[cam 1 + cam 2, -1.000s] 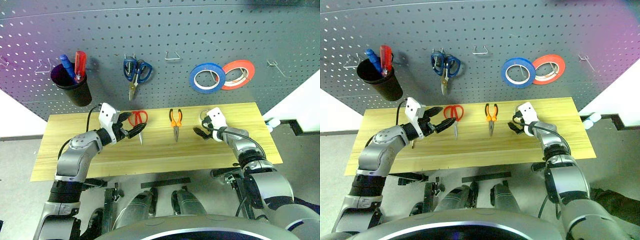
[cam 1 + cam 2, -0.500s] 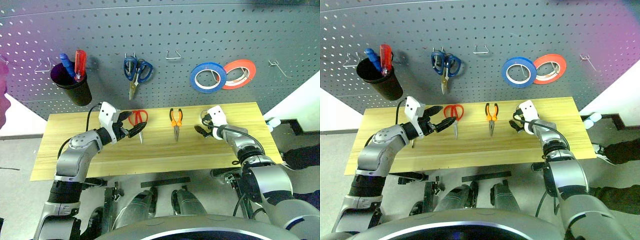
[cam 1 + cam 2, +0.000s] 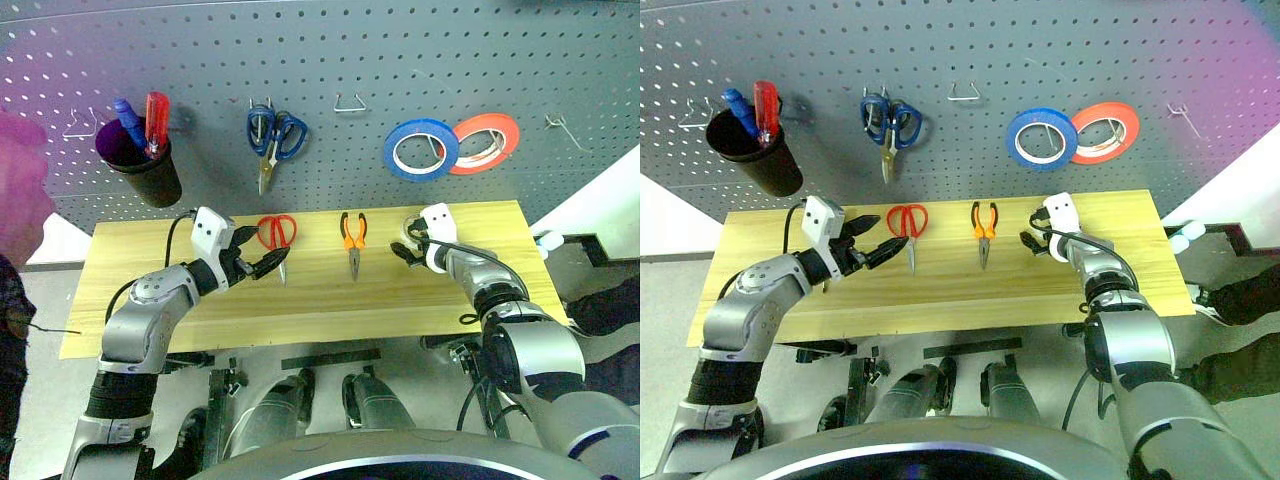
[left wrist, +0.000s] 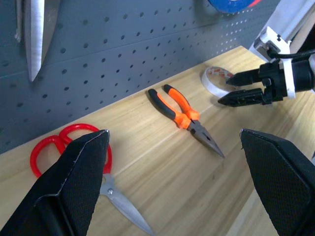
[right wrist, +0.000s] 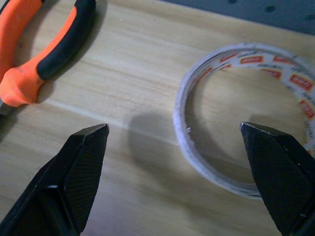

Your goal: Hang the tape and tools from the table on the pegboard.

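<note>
step: lining up on masking tape (image 5: 246, 118) | right gripper (image 3: 407, 250) gaping wide, gripping nothing, tape lying just ahead on table (image 3: 300, 310) | next: straddling the ring wall, closing

A long table (image 3: 300, 310) of light wood with visible grain, standing against a wall panel at the far edge. Lying flat near the far edge, in one row: red scissors (image 3: 277, 237) left of the middle, handles toward the far edge and blades toward the near edge; pliers (image 3: 352, 238) with orange and black handles at about the middle, handles also toward the far edge, tip toward the near edge; a thin whitish tape ring (image 5: 246, 118) toward the right end, flat on its side, with small red print inside. Well apart from each other, none touching. Bare wood along the near edge and at both ends.
</note>
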